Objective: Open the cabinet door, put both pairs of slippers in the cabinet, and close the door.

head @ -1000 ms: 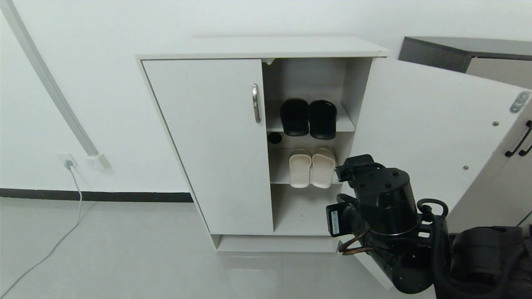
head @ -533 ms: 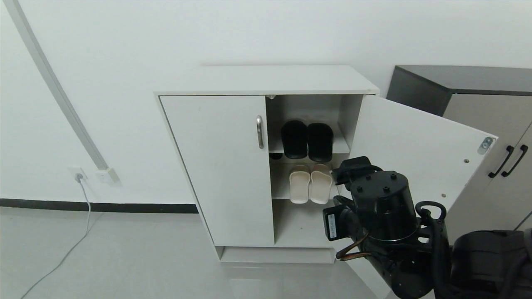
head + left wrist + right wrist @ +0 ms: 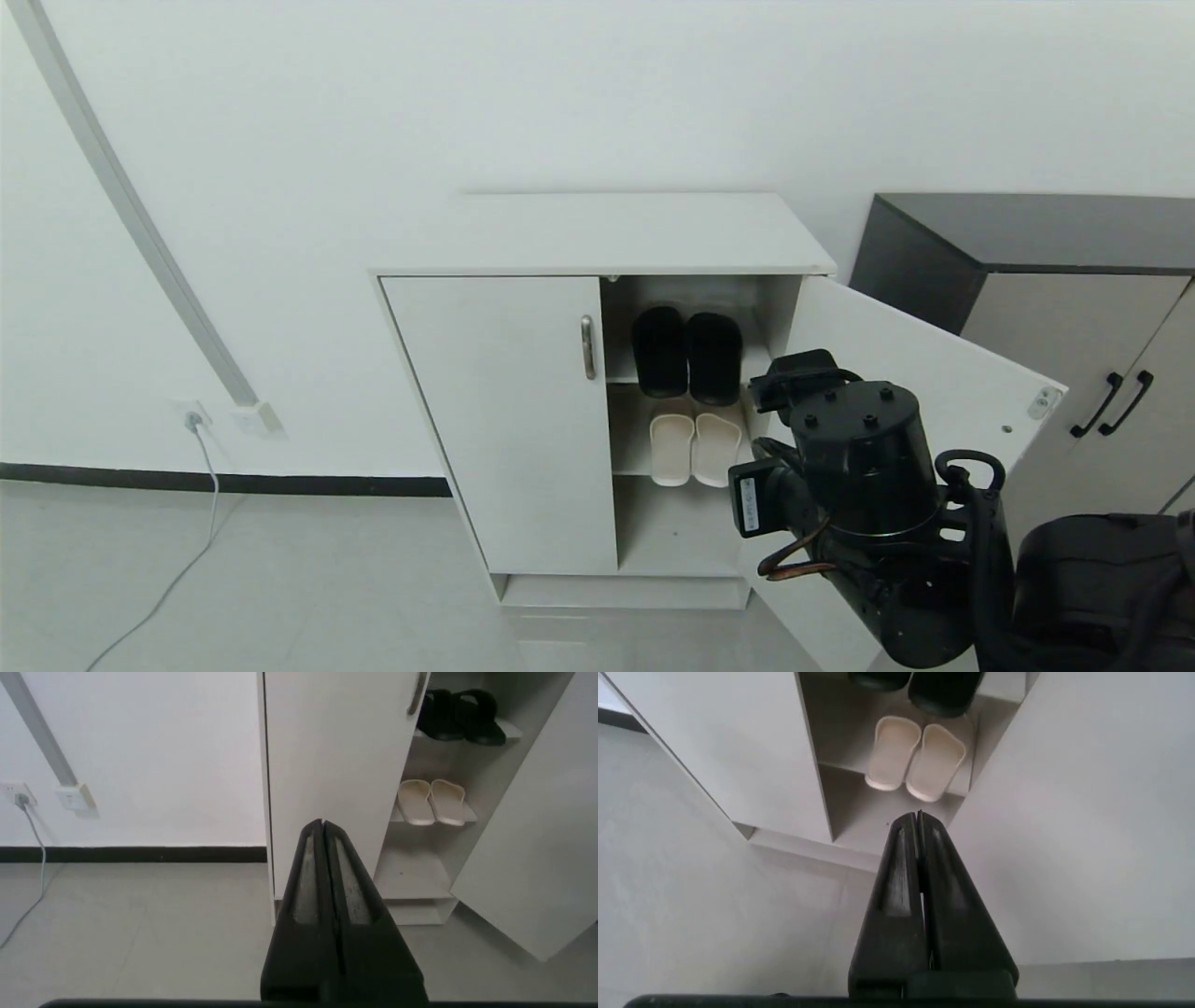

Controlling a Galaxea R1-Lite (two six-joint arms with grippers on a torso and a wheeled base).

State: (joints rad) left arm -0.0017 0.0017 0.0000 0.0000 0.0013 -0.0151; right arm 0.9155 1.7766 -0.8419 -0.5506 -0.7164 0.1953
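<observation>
Cabinet (image 3: pixel 597 233) is standing against the wall (image 3: pixel 467 93) on the floor (image 3: pixel 280 597). Its left door (image 3: pixel 504 420) is sitting shut with a metal handle (image 3: pixel 587 346) upright near its inner edge. Its right door (image 3: pixel 943 364) is hanging wide open, swung out to the robot's right. Black slippers (image 3: pixel 688 353) are lying side by side, touching each other, on the upper shelf (image 3: pixel 621 375) inside the open half. White slippers (image 3: pixel 693 450) are lying the same way on the middle shelf (image 3: pixel 627 439) directly below, reaching that shelf's front edge. Bottom compartment (image 3: pixel 672 532) is showing under them. Right arm (image 3: pixel 864 448) is hanging in front of the open door's lower part, just beside the right edge of the opening and apart from both pairs. Right gripper (image 3: pixel 920 817) is pointing toward the lower shelves, jaws pressed together and gripping nothing, well short of the white pair. Left gripper (image 3: pixel 322 826) is hovering over the floor facing the shut door, jaws also pressed together with nothing between them, well apart from the cabinet. Grey cabinet (image 3: pixel 1027 243) with black handles is standing just beside the open door. Socket (image 3: pixel 193 417) on the wall to the left is carrying a cable (image 3: pixel 168 579) that is trailing down across the floor.
</observation>
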